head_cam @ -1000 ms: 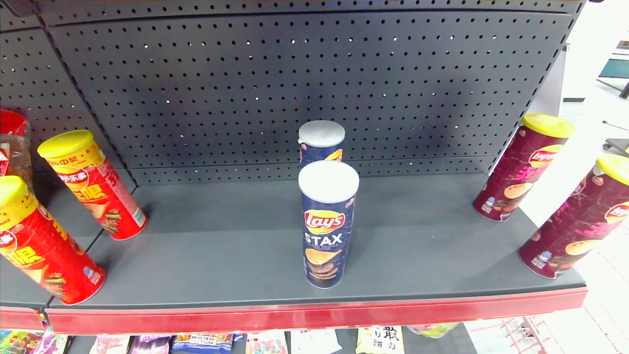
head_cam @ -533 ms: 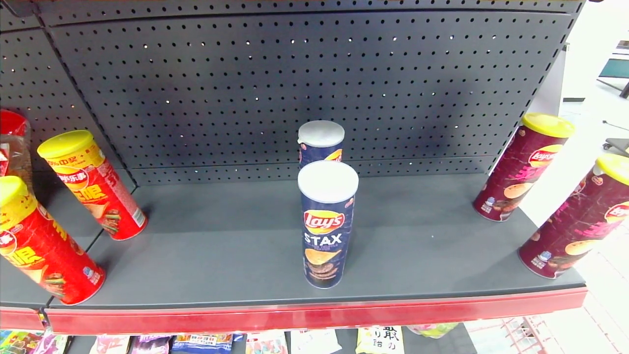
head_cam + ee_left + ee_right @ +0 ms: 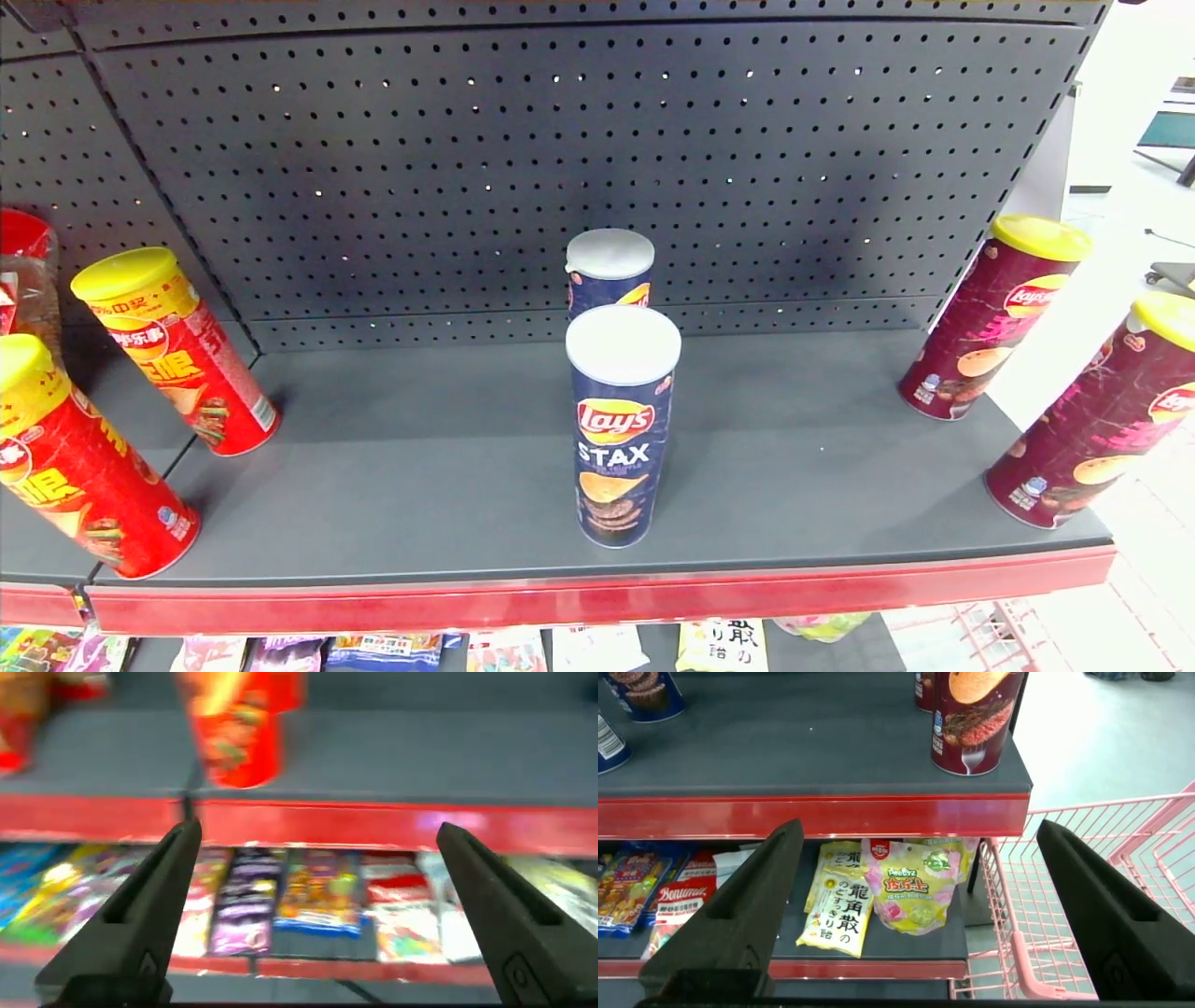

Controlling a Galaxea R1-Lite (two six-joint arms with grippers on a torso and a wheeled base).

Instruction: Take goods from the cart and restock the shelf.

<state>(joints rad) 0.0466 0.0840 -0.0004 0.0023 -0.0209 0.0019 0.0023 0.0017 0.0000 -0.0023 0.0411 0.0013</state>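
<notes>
You're between placements: the left hand (image 3: 318, 833) and the right hand (image 3: 920, 831) both hang wide open and empty, low before the red front edge of the shelf (image 3: 448, 467). Two blue cans (image 3: 621, 439) stand mid-shelf, one behind the other, with red cans (image 3: 173, 350) on the left and maroon cans (image 3: 994, 317) on the right. Next, I judge, you turn to the pink cart (image 3: 1013, 929), low on the right, for another item; its load is hidden. Every can carries a logo and bold lettering.
</notes>
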